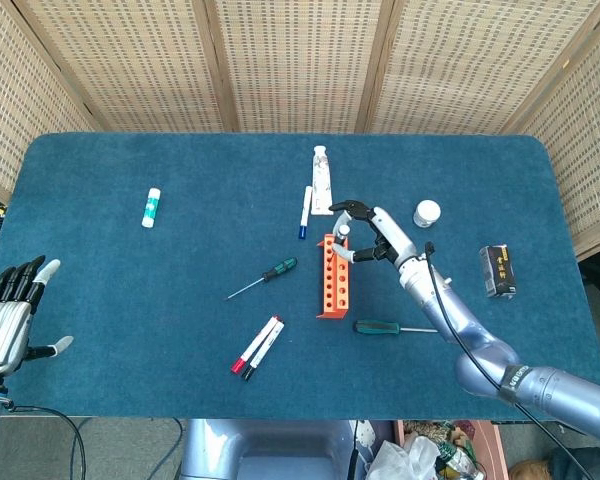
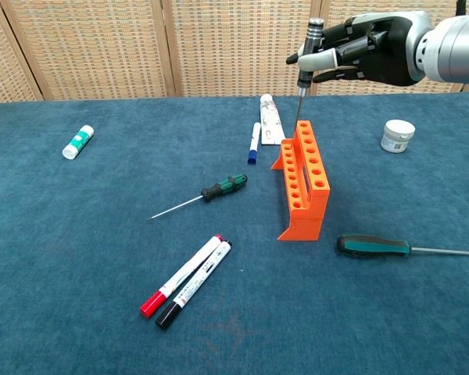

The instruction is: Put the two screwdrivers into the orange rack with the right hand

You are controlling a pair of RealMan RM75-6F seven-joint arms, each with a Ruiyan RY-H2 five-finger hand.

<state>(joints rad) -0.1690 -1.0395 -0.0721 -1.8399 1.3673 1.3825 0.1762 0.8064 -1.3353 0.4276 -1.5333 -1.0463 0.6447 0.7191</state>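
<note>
The right hand (image 2: 359,56) is pinching a slim grey-handled screwdriver (image 2: 310,47) upright, its shaft pointing straight down at the far end of the orange rack (image 2: 304,178), tip just at the top holes. The rack's long axis is running away from the robot. Two green-handled screwdrivers are lying flat on the desk (image 2: 78,258): one (image 2: 373,247) near the rack's right, nearer this hand, the other (image 2: 223,187) to its left. Markers (image 2: 187,280) are sitting clear. The left hand (image 1: 8,315) is hanging open and idle, well apart

orange rack (image 2: 305,181), blue table (image 2: 78,258)
</note>
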